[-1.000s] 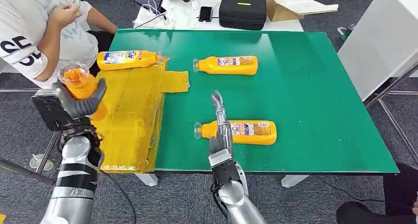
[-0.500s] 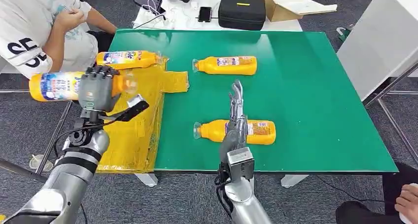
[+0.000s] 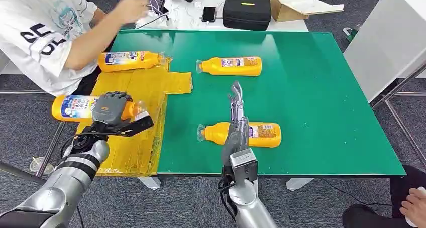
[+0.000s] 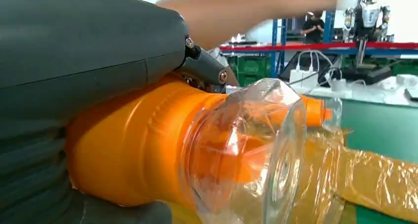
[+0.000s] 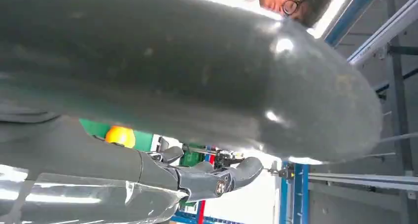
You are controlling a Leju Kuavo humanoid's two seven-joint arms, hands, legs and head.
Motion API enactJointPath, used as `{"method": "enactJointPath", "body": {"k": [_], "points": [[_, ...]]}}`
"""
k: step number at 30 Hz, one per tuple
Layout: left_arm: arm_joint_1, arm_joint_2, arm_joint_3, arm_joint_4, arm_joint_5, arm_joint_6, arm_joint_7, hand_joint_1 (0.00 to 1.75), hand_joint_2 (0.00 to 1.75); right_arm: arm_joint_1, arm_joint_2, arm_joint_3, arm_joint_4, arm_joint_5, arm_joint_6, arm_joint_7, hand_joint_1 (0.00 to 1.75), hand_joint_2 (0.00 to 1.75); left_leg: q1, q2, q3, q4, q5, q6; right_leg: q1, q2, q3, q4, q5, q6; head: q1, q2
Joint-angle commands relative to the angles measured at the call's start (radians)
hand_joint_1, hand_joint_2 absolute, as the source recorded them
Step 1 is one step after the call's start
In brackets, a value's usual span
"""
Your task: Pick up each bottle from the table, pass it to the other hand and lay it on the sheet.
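One bottle (image 3: 75, 107) gripped in my left hand (image 3: 111, 109) fingers, frame left; right hand (image 3: 236, 118) fingers extended, empty, over centre bottle (image 3: 261, 134).

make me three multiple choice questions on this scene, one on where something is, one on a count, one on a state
1. Where does the bottle on the yellow sheet lie?
A. at the sheet's far edge, near the person
B. at its near edge
C. on the white table

2. How many orange bottles show in the head view?
A. two
B. three
C. four

3. What is the left hand doing?
A. hanging open
B. gripping a bottle
C. pressing flat on the table

Answers:
1. A: the sheet bottle lies along the far edge, beside the person.
2. C: the held bottle, the sheet bottle, the far bottle and the near bottle on the green table.
3. B: its fingers wrap the held bottle, which is level above the sheet's left edge.
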Motion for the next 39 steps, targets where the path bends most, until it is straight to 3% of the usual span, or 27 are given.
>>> {"method": "enactJointPath", "body": {"k": [1, 9, 18, 20, 21, 22, 39], "points": [[-0.049, 0.021, -0.037, 0.104, 0.025, -0.131, -0.017, 1.75, 1.75, -0.054, -0.013, 0.019, 0.105, -0.001, 0.028, 0.014, 0.00, 0.00, 0.000, 0.002, 0.003, 0.000, -0.001, 0.001, 0.000, 0.001, 0.002, -0.001, 0.000, -0.001, 0.000, 0.000], [-0.007, 0.015, 0.031, 0.103, 0.160, -0.270, -0.085, 1.75, 1.75, -0.073, -0.002, 0.033, 0.156, 0.015, 0.050, 0.022, 0.00, 0.00, 0.000, 0.003, 0.003, -0.001, -0.001, 0.001, 0.000, 0.002, 0.003, -0.001, 0.000, -0.001, 0.000, 0.000], [0.062, 0.012, -0.005, 0.102, 0.164, -0.271, -0.116, 1.75, 1.75, -0.085, 0.002, 0.031, 0.195, 0.015, 0.076, 0.033, 0.00, 0.00, -0.001, 0.005, 0.009, -0.002, -0.002, 0.002, 0.000, 0.003, 0.008, -0.002, -0.001, -0.001, 0.000, 0.000], [0.075, 0.009, 0.001, 0.100, 0.183, -0.281, -0.132, 0.12, 1.75, -0.087, 0.003, 0.031, 0.202, 0.017, 0.082, 0.036, 0.00, 0.00, -0.001, 0.004, 0.006, -0.002, -0.001, 0.001, 0.000, 0.002, 0.005, -0.002, 0.000, -0.001, 0.000, 0.000], [0.077, 0.010, -0.012, 0.096, 0.176, -0.281, -0.138, 0.00, 1.75, -0.087, 0.005, 0.030, 0.205, 0.016, 0.084, 0.036, 0.00, 0.00, -0.001, 0.003, 0.005, -0.002, -0.001, 0.001, 0.000, 0.002, 0.004, -0.001, 0.000, -0.001, 0.000, 0.000], [0.081, 0.008, -0.015, 0.094, 0.180, -0.286, -0.142, 0.00, 0.00, -0.087, 0.005, 0.029, 0.210, 0.016, 0.087, 0.038, 0.00, 0.00, -0.001, 0.003, 0.005, -0.001, -0.001, 0.001, 0.000, 0.002, 0.004, -0.001, 0.000, -0.001, 0.000, 0.000], [0.086, 0.012, -0.060, 0.080, 0.231, -0.356, -0.150, 0.00, 0.00, -0.086, 0.013, 0.005, 0.235, 0.014, 0.108, 0.053, 0.00, 0.00, -0.001, 0.001, 0.007, -0.002, -0.001, 0.001, 0.000, 0.001, 0.007, -0.001, 0.000, -0.001, 0.000, 0.000]]}}
